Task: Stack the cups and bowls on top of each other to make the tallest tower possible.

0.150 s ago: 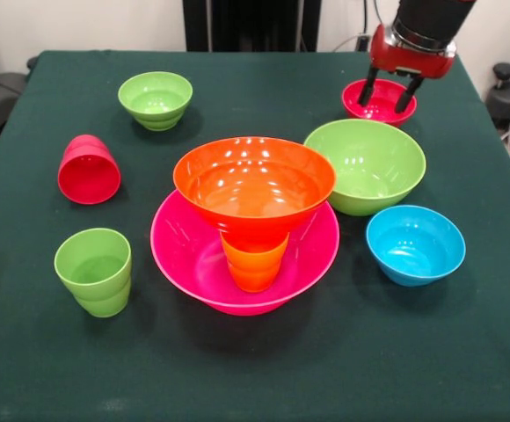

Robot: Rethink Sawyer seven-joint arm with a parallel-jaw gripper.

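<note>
Red small bowl (379, 101) (upright) sits directly beneath the open jaws, fingers (369, 86) straddling it.

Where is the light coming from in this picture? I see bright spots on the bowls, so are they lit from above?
Front view: likely from overhead, since white glare spots sit inside the large orange bowl and the large green bowl, while shadows on the green tablecloth stay soft and close beneath each piece; the gripper hangs over the small red bowl.

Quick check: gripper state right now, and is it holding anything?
Gripper: open, fingers spread over the small red bowl, holding nothing.
</note>
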